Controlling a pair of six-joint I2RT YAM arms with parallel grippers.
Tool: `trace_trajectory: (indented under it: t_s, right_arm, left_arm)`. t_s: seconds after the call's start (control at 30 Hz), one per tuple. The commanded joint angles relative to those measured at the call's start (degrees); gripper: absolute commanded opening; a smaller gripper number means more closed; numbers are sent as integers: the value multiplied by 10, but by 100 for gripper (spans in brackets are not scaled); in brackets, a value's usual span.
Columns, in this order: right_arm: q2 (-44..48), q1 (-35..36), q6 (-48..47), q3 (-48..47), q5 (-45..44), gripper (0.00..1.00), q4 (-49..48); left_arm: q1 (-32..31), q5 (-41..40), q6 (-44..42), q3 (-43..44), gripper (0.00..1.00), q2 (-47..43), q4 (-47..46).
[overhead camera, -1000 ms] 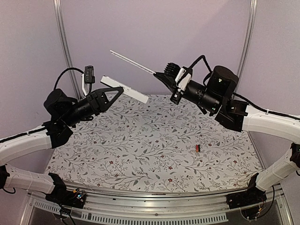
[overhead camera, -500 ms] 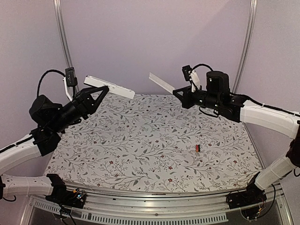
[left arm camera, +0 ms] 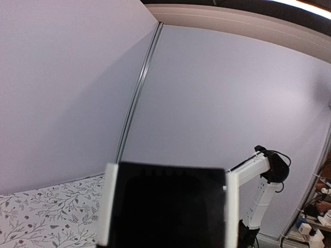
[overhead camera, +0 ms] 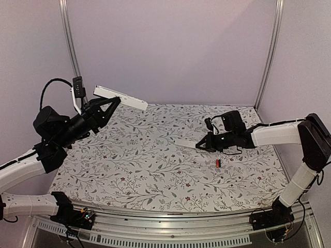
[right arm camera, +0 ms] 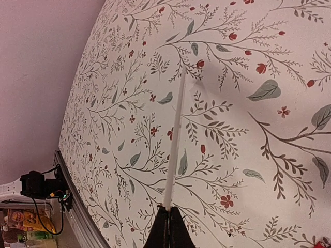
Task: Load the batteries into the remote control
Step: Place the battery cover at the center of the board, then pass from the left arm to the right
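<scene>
Clamping remote control point(overhead camera: 126, 99) aloft in left claw point(overhead camera: 110, 102), pinching cover strip point(overhead camera: 185, 142) low over bench point(overhead camera: 155, 175) with right claw point(overhead camera: 199, 146); risking strip bending or slipping if pressed down edge-on.

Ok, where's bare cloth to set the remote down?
The left half of the cloth, below the left pincer holding the remote control aloft, is bare; so is the near band along the front rail. Crowded at centre-right: the right pincer holds the cover strip low over the cloth, with two batteries on its near side.
</scene>
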State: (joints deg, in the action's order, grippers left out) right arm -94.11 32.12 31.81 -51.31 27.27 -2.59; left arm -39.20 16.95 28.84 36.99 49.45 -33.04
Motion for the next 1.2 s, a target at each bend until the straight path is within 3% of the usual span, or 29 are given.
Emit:
trace_trajectory:
  t_s: [0.0,0.1,0.33,0.57,0.67,0.73,0.8,0.97,1.17]
  right_arm:
    - [-35,-14,30,14,63,0,-23]
    - [-49,-20,33,22,67,2,-25]
    - [-57,-31,23,8,63,41,13]
    - [11,-28,-80,-77,15,52,123]
    - [71,13,-151,-130,-20,59,143]
    - [114,67,-248,-160,-17,76,141]
    - [146,117,-352,-175,39,97,128]
    - [194,193,-422,-169,114,99,37]
    - [156,262,-468,-210,36,98,79]
  left_arm:
    - [3,-6,-12,-6,0,2,0]
    - [4,-4,-13,-5,0,3,1]
    - [3,9,-23,2,0,4,8]
    - [-7,49,-63,17,0,1,50]
    - [-17,86,-98,17,0,5,55]
    - [-26,125,-129,20,0,12,70]
    - [-35,164,-163,28,0,20,92]
    - [-64,215,-226,23,0,21,102]
    - [-105,226,-277,21,0,29,90]
